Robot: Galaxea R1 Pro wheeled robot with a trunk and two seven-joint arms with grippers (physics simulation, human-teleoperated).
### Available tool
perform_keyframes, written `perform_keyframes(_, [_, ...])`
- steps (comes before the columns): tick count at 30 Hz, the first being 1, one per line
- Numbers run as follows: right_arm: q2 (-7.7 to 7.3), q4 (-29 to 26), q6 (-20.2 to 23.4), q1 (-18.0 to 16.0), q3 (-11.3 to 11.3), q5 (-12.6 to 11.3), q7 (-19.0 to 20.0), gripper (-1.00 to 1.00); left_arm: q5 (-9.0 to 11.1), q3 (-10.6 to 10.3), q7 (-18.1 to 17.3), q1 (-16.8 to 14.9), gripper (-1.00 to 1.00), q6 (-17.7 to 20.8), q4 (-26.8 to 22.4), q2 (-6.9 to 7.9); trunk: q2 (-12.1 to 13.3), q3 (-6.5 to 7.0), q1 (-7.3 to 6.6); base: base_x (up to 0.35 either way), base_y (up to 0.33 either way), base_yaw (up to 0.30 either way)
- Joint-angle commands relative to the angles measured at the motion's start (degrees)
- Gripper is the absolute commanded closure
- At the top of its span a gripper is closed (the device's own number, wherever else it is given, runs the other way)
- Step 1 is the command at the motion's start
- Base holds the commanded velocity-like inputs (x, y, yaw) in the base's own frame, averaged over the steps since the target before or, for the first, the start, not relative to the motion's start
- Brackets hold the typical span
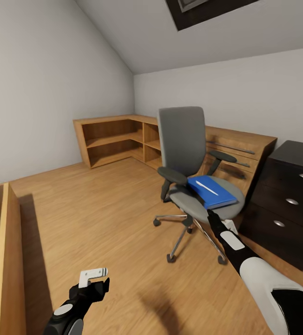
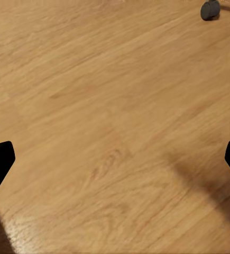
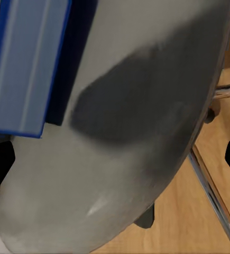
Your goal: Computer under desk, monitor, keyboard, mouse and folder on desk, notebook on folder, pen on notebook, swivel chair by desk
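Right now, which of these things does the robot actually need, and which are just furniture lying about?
Needed for the job:
swivel chair
blue folder
white pen
black desk drawers

Just there:
wooden open shelving
wooden chest with bar handles

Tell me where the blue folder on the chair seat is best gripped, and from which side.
Probably at the folder's front edge, the one nearest the right gripper, coming in low over the seat's front. It lies flat, so only a thin edge fits between the fingers. The pen rests loose on top and could roll off.
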Motion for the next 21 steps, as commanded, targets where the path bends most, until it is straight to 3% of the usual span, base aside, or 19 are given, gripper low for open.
perform_keyframes(1, [-0.01, 0.04, -0.2, -0.04, 0.13, -0.57, 0.18, -1.0, 0.6, -0.14, 0.58, -0.04, -1.0, 0.11, -0.07, 0.06, -0.02, -0.05, 0.0, 0.17, 0.0, 0.0])
perform_keyframes(21, [-0.02, -0.04, -0.21, -0.04, 0.13, -0.55, -0.34, -1.0, 0.61, -0.14, 0.58, -0.04, -1.0, 0.11, -0.07, 0.06, -0.02, -0.05, 0.0, 0.173, -0.006, 0.0])
